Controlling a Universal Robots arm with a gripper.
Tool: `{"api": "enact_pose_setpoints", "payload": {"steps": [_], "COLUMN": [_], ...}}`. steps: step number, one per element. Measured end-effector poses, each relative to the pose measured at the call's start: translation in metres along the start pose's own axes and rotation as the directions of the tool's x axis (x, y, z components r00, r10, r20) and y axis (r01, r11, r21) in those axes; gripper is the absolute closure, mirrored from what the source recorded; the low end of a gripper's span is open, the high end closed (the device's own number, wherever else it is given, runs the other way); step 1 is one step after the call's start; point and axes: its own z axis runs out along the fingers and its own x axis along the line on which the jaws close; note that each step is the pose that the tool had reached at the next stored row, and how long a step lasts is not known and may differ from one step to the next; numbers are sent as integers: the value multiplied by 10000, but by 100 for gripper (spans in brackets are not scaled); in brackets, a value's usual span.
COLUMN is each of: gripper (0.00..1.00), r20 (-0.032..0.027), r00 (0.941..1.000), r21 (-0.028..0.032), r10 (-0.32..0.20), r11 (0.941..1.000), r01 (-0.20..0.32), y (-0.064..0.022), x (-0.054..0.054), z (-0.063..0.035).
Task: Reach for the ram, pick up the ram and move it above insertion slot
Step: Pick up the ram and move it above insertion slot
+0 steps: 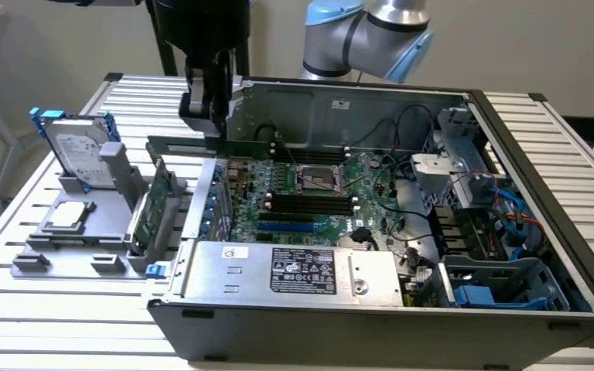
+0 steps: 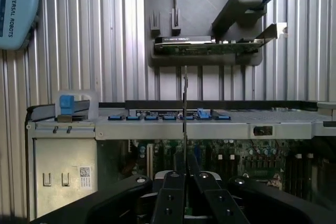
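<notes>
the tool (image 2: pixel 185 182) is pinching the ram (image 2: pixel 185 103) tight, holding it edge-on over the open computer's far left corner. it is best keeping the stick straight and level. the black insertion slot (image 1: pixel 312 202) is lying nearer, right. the case wall (image 2: pixel 173 124) and cables (image 1: pixel 395 182) are standing close by.

hard drive (image 1: pixel 75 151) upright in grey holder (image 1: pixel 65 232) | graphics card (image 1: pixel 151 209) beside | power supply (image 1: pixel 287 270) in case
</notes>
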Motion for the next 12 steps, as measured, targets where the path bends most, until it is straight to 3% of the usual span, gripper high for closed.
{"api": "enact_pose_setpoints", "payload": {"steps": [12], "gripper": [87], "r20": [0], "r00": [10000], "r21": [0], "r10": [0], "r11": [10000], "r01": [0], "y": [-303], "x": [-275], "z": [-7]}}
